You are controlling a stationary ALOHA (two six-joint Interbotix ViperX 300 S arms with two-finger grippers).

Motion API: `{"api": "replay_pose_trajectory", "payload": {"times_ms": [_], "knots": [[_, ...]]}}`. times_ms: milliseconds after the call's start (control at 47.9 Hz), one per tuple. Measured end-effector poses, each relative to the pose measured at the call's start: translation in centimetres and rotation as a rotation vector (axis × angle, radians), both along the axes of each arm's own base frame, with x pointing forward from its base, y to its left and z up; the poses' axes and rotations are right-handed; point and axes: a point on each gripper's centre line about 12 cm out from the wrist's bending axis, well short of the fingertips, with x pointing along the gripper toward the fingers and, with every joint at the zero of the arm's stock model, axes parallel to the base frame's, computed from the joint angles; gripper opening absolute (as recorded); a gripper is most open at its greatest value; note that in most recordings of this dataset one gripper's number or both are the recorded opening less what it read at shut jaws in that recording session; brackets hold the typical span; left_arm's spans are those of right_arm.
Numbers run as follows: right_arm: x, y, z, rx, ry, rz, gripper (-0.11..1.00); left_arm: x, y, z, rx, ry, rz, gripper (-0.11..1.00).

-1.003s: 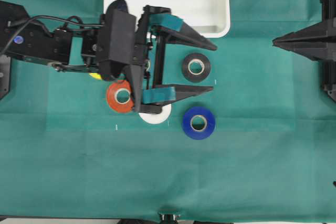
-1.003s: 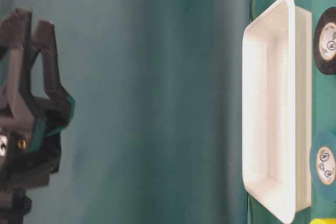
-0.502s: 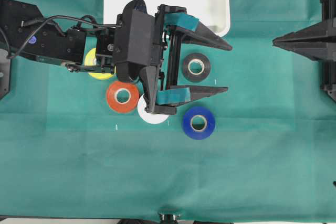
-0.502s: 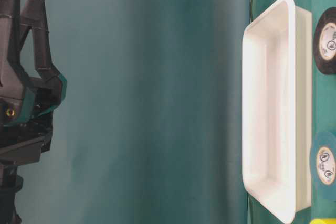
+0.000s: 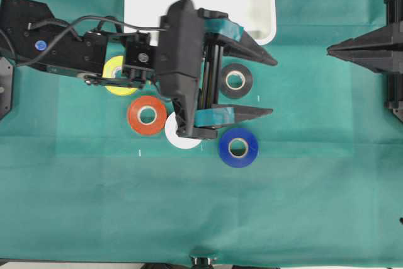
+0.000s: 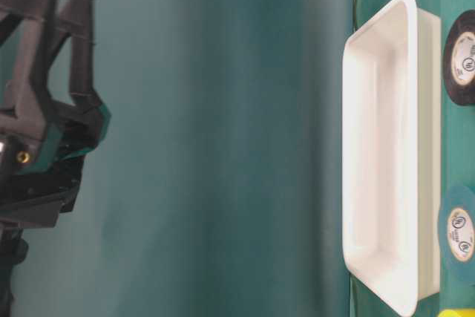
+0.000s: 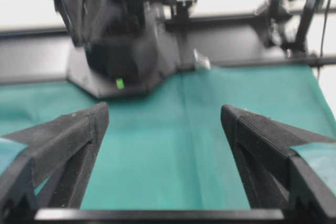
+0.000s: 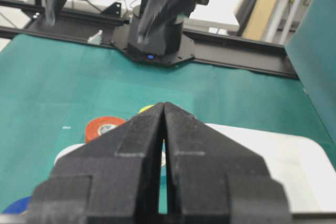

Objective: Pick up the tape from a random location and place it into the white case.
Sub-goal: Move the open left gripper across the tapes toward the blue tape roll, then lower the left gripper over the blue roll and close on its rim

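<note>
Overhead view: the bright royal-blue roll of tape with a pale core (image 5: 238, 147) lies flat on the green cloth-covered table (image 5: 302, 193), at about 5 o'clock from picture centre. It is free, nothing touching it. The large shallow white rectangular plastic case with rounded corners (image 5: 261, 4) sits at 12 o'clock against the top edge, partly covered by the left arm; the part that shows holds nothing.

The left gripper (image 5: 267, 87) hangs over the middle of the table, its black fingers with teal pads spread wide apart and holding nothing. One fingertip (image 5: 267, 61) points toward 3 o'clock just below the case's corner, the other (image 5: 264, 112) sits just above the blue roll at its 12 o'clock. A black roll of tape (image 5: 235, 80) lies on the cloth, seen between the two fingers. The left wrist view confirms the wide gap, with only green cloth between the fingers.

At 9 o'clock of the blue roll lie a white roll (image 5: 179, 138), half hidden under the gripper, then an orange-red roll (image 5: 147, 115). A yellow roll (image 5: 113, 74) peeks out under the arm, at 11 o'clock of the orange one.

The right gripper (image 5: 332, 49) is parked at the 3 o'clock edge, well apart from all rolls; the right wrist view shows its black fingers (image 8: 136, 145) pressed together, empty.
</note>
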Motion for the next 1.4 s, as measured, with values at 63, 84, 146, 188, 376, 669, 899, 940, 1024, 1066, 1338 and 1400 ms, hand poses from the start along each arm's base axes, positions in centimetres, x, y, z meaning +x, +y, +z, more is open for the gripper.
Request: {"api": "replay_pose_trajectory", "payload": {"times_ms": [63,84,146,188,376,669,899,940,1024,1066,1338,1400], "knots": [[0.0,0.0,0.0,0.000,0.002,-0.002,0.00,0.3,0.0,-0.1,-0.013,0.063,0.004,0.99],[0.0,0.0,0.0,0.000,0.002,-0.002,0.00,0.3,0.0,0.0,-0.016,0.081,0.005,0.99],[0.0,0.0,0.0,0.000,0.002,0.000,0.00,0.6,-0.1,-0.1,-0.030,0.170,0.012,0.99],[0.0,0.0,0.0,0.000,0.000,-0.002,0.00,0.7,-0.1,0.1,-0.030,0.212,0.014,0.99],[0.0,0.0,0.0,0.000,0.002,-0.002,0.00,1.4,-0.2,0.1,-0.032,0.435,0.026,0.99],[0.0,0.0,-0.1,0.000,0.009,-0.002,0.00,2.4,-0.3,1.1,-0.014,0.652,0.036,0.99],[0.0,0.0,-0.1,0.000,0.012,-0.002,0.00,2.7,-0.2,1.2,-0.001,0.707,0.039,0.99],[0.0,0.0,-0.1,0.000,0.012,0.000,0.00,2.7,-0.3,1.3,-0.001,0.705,0.039,0.99],[0.0,0.0,-0.1,0.000,0.012,-0.002,0.00,2.7,-0.2,1.3,-0.001,0.707,0.039,0.99],[0.0,0.0,-0.1,0.000,0.012,-0.002,0.00,2.7,-0.2,1.3,-0.001,0.707,0.039,0.99],[0.0,0.0,-0.2,0.000,0.014,-0.002,0.00,2.7,-0.3,1.3,-0.001,0.703,0.039,0.99],[0.0,0.0,-0.2,0.000,0.014,-0.002,0.00,2.7,-0.3,1.3,-0.001,0.703,0.039,0.99]]}}
